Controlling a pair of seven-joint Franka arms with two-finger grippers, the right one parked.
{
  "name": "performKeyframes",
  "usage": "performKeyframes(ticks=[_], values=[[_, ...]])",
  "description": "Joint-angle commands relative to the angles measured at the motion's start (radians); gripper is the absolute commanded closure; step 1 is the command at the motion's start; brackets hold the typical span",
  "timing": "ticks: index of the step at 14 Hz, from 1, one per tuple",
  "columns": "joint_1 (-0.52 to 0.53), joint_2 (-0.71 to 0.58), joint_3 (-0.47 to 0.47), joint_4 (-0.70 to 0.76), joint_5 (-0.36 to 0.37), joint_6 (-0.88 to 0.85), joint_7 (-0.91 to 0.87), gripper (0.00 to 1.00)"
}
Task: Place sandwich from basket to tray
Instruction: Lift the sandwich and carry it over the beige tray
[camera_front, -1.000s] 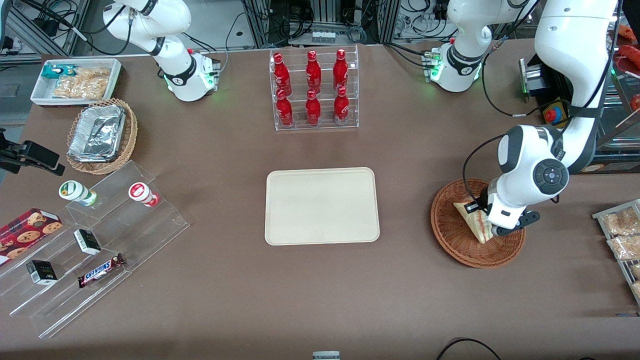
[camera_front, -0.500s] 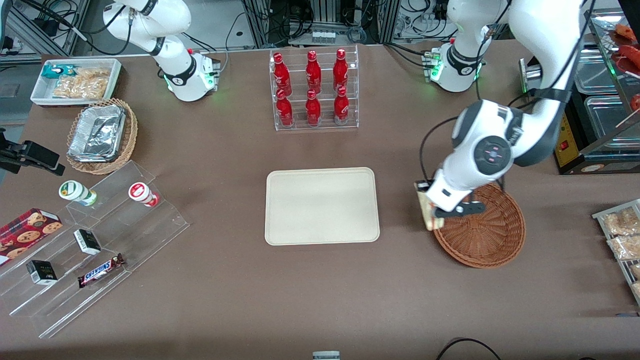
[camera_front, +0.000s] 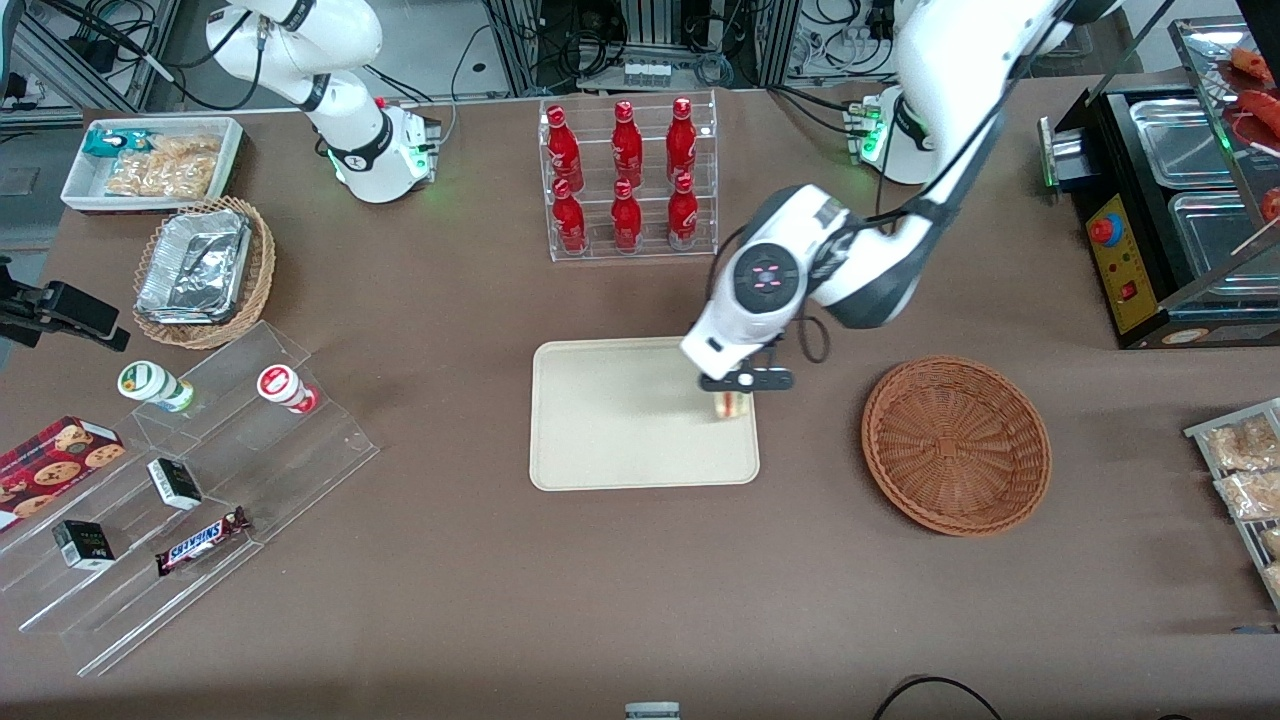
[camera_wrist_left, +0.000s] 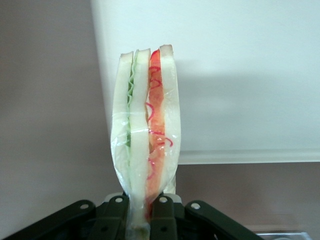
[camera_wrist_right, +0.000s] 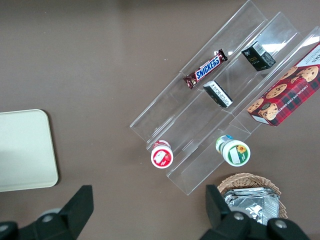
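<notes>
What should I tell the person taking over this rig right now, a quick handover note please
Hand: shut on the sandwich, held above the tray near the edge closest to the basket.
Basket: no sandwich in it, toward the working arm's end of the table.
Done: sandwich picked out and carried over the tray.
Left: lower it, open the hand, pull away.

We see the sandwich (camera_wrist_left: 146, 130), a clear-wrapped wedge with green and red filling, pinched in our gripper (camera_wrist_left: 145, 210) over the cream tray (camera_front: 620, 420), near its basket-side edge. The reddish-brown wicker basket (camera_front: 955, 445) sits beside the tray.
</notes>
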Motion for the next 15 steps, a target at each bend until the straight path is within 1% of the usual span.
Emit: performKeyframes(ticks=[1,2,4,6,8,13,14,15], values=[[-0.079,0.129,0.013,0.142,0.039,-0.026,-0.078,0.88],[-0.082,0.135,0.012,0.144,0.041,-0.024,-0.082,0.88],[-0.121,0.16,0.012,0.162,0.041,-0.015,-0.084,0.87],[-0.145,0.239,0.012,0.269,0.042,-0.017,-0.114,0.87],[-0.147,0.282,0.013,0.328,0.042,-0.018,-0.121,0.87],[-0.145,0.332,0.035,0.376,0.044,-0.017,-0.115,0.85],[-0.145,0.33,0.035,0.376,0.044,-0.017,-0.115,0.82],[-0.145,0.33,0.035,0.376,0.044,-0.017,-0.118,0.63]])
